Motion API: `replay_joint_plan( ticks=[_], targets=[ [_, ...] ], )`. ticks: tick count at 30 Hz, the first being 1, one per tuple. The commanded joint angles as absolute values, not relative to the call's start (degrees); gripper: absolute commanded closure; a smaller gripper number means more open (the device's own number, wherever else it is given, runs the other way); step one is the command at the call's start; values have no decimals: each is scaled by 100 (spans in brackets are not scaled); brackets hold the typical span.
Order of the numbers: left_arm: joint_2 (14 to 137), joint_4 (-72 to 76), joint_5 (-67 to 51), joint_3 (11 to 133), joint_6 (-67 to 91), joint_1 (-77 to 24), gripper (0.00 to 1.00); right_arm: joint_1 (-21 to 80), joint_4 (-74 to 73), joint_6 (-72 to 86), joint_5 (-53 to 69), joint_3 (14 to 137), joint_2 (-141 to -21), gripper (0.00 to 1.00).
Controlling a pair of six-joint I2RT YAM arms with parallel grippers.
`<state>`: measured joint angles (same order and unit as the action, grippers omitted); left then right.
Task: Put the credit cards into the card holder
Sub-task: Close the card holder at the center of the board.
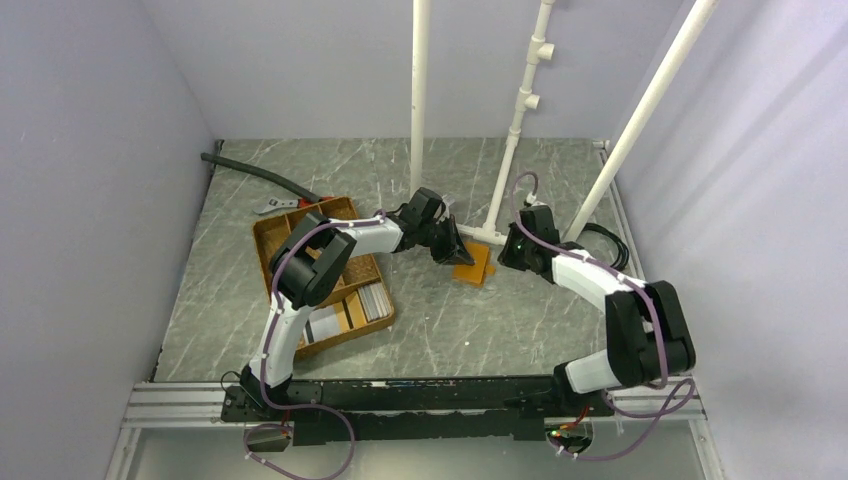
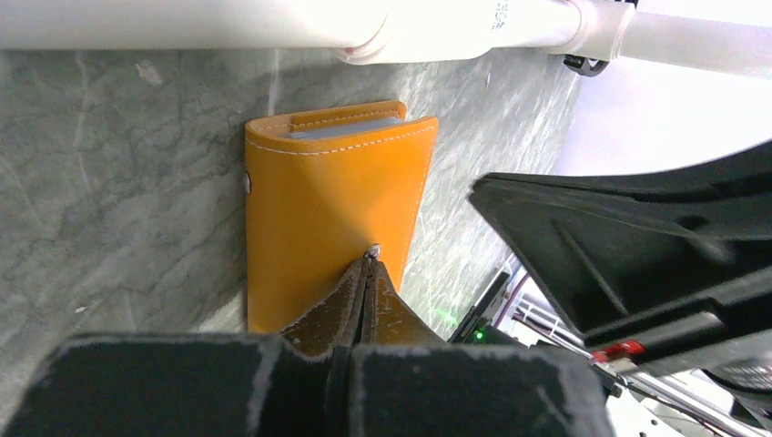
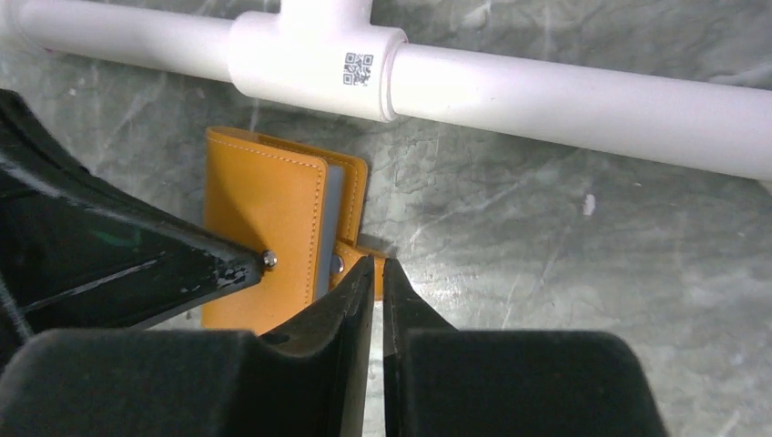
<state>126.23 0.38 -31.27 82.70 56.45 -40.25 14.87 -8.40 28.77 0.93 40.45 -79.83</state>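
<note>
Centrally, the card holder [image 2: 328, 200], a flat rectangular sleeve of smooth orange-tan leather with pale stitching along its edges, lies on the grey marbled table [image 3: 564, 255] just in front of a round white plastic pipe [image 3: 546, 100]. The pipe is joined by a T-fitting [image 3: 314, 64] bearing a small square code label. The thin edge of a grey card [image 2: 346, 131] shows inside the holder's mouth, on the side facing the pipe. The left gripper [image 2: 369, 264] has its scuffed black wedge-shaped fingers pressed together, and their common tip rests on the holder's upper face. The right gripper [image 3: 378, 273] stands at the holder's opposite edge beside a small orange tab. Its fingers are parted by only a narrow slit, with nothing visible between them. Well apart on the left, a brown divided tray [image 1: 278, 235] holds more credit cards [image 1: 372, 300], pale and flat, in its near compartments.
</note>
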Motion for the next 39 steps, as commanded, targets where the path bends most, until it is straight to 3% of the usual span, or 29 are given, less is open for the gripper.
replay_joint_plan(
  ticks=[1, 7, 14, 31, 39],
  targets=[
    [12797, -819, -2650, 8073, 5339, -4013, 100, 1497, -176, 2766, 392, 4241, -8457, 91],
    [12775, -885, -2585, 8077, 5292, -4017, 100, 1591, -25, 2518, 403, 4379, -8930, 98],
    [12822, -848, -2602, 8060, 5292, -4015, 100, 1651, 118, 2383, 688, 4408, -9000, 97],
    [12937, -746, -2421, 7926, 5566, -4020, 100, 1650, -1527, 2403, 2603, 4359, -8681, 96],
    [12885, -789, -2443, 7896, 5497, -4025, 100, 1615, -2289, 2311, 1759, 4382, -8850, 87]
  ],
)
